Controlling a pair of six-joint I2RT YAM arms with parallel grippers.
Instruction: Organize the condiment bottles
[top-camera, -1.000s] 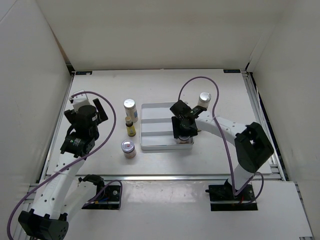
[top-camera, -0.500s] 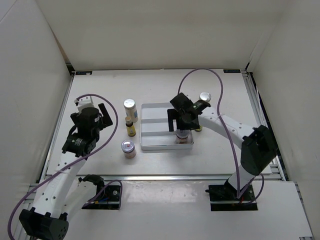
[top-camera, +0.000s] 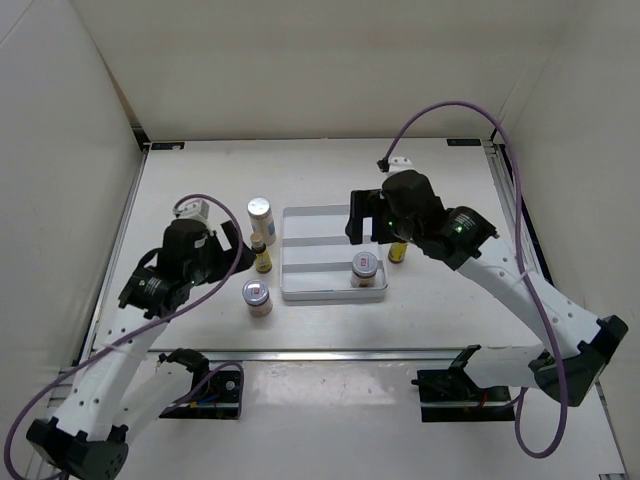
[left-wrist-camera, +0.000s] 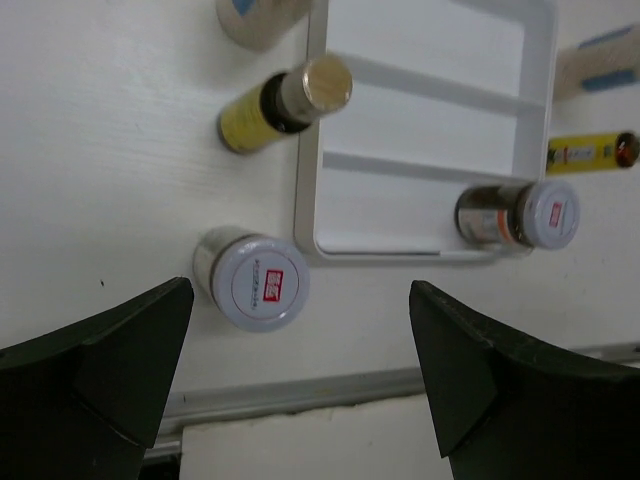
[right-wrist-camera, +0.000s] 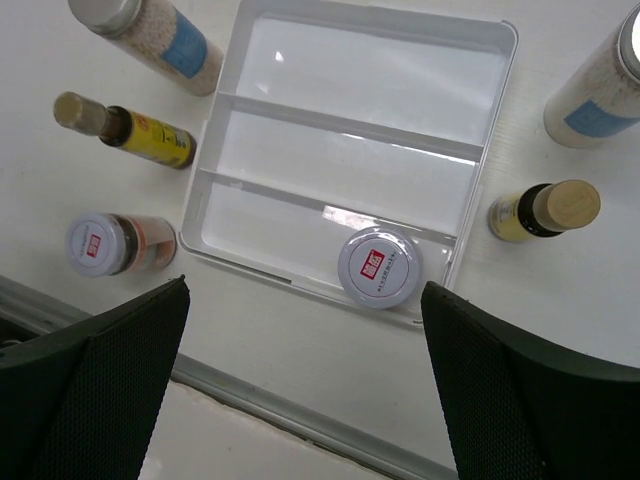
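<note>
Right gripper: spread wide, empty, above tray.
Left gripper: spread wide, empty, near left jar.
Tray jar: upright, near section, right end.
Tray's left: left jar, left yellow bottle, left white bottle.
Tray's right: right yellow bottle, right white bottle.

The left tool is held with its fingers spread wide, nothing gripped, the arm reached forward and turned rightward. The right tool is likewise spread wide and empty, pointed downward, the arm extended leftward.
</note>
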